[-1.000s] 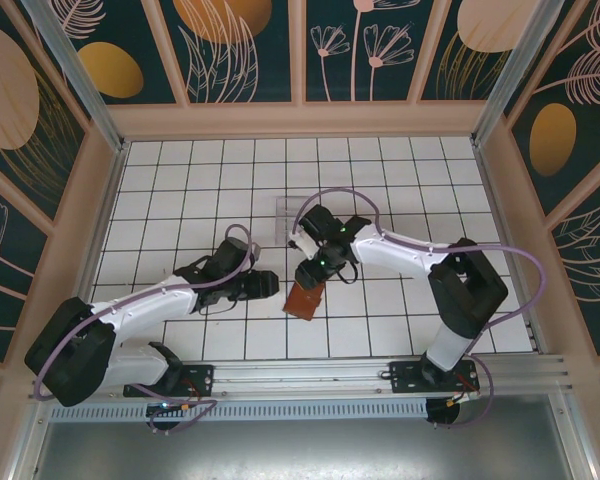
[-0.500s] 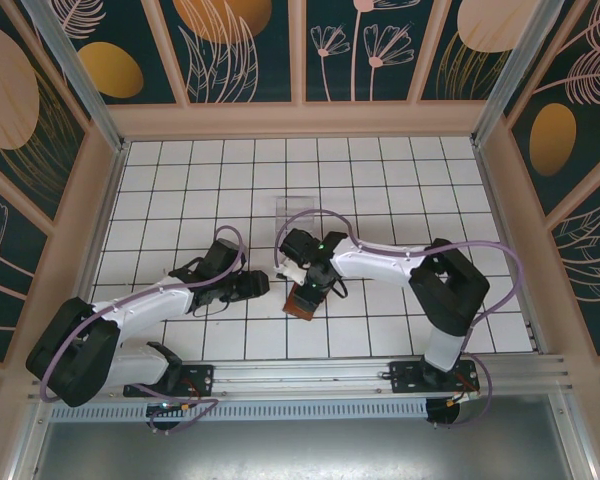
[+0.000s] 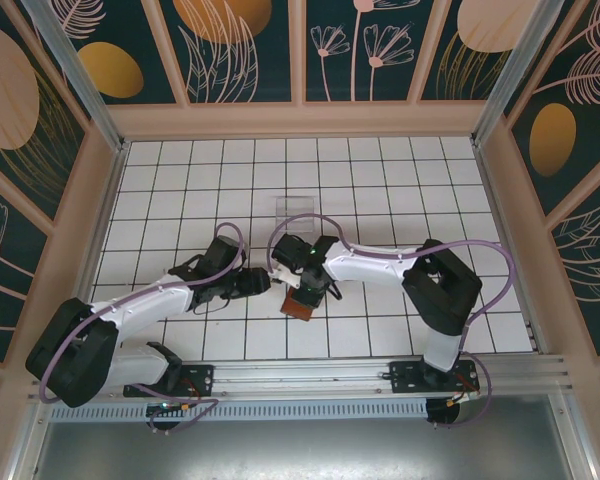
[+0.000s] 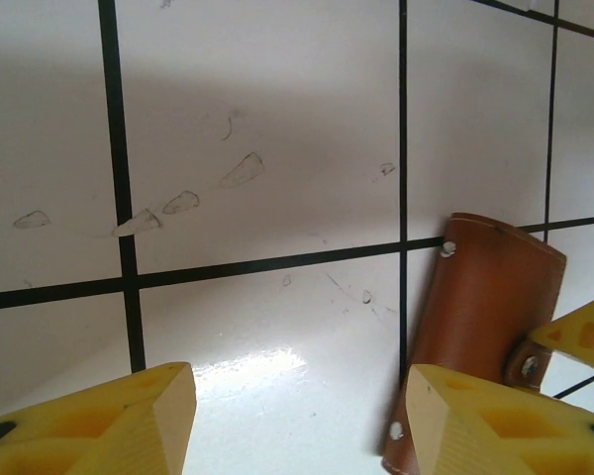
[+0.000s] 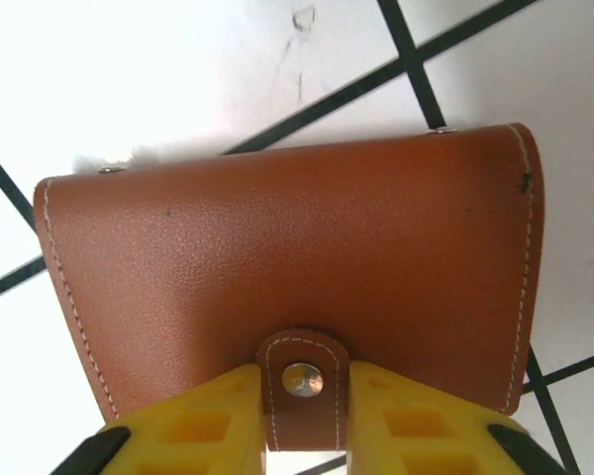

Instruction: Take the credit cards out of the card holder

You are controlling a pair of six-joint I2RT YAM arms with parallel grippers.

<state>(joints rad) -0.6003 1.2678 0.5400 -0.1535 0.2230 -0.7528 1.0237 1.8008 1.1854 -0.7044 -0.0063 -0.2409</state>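
The card holder (image 3: 306,302) is a reddish-brown leather wallet lying folded shut on the white tiles, and it also shows in the left wrist view (image 4: 487,297). Its snap strap (image 5: 302,401) sits between my right gripper's yellow fingers (image 5: 203,426). My right gripper (image 5: 305,386) is shut on that strap from both sides, right above the card holder (image 5: 277,247). My left gripper (image 4: 302,401) stands open just left of the holder, with bare tile between its fingers. In the overhead view the left gripper (image 3: 264,284) and the right gripper (image 3: 298,284) nearly meet. The credit cards are hidden.
A clear plastic tray (image 3: 298,210) lies on the tiles behind the grippers. Wooden walls (image 3: 300,120) enclose the floor on three sides. One yellow right fingertip (image 4: 584,336) pokes in beside the holder in the left wrist view.
My right gripper has turned and come down onto the holder and closed on its strap. The left gripper has drawn back slightly to the left.
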